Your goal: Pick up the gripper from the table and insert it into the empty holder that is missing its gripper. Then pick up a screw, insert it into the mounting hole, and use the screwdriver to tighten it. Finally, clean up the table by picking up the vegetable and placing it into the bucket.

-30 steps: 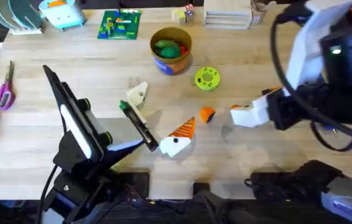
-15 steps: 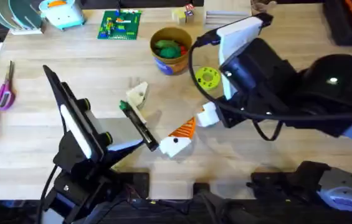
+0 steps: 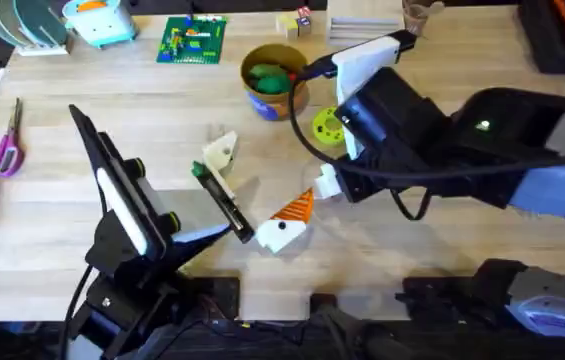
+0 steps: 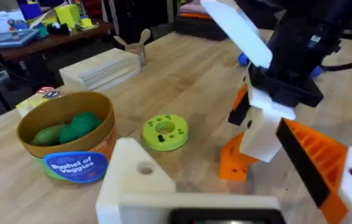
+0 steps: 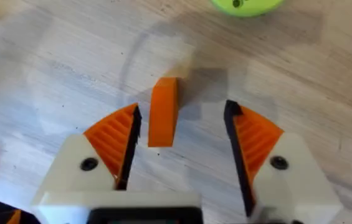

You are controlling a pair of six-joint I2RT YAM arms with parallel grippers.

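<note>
Here the right gripper (image 5: 182, 146) hangs low over the wooden desk (image 3: 82, 140), its jaws spread apart with the small orange gripper piece (image 5: 162, 112) lying on the wood between the two ribbed orange pads (image 5: 114, 142), nearer one pad and, as far as the right wrist view shows, touching neither. In the overhead view the right arm reaches across the middle, its white finger tip close beside the left arm's orange-padded finger (image 3: 295, 208). The left gripper (image 4: 238, 186) is held above the desk; one finger carries its orange pad, while the other is a bare white holder (image 4: 135, 177) with a mounting hole in its face. The left jaws are open. Beyond them stands the tan bucket (image 4: 70, 146), labelled "Bushel of Veggies", with green vegetables (image 4: 70, 127) inside. Just beside it lies a round green disc (image 4: 164, 131) with holes.
</note>
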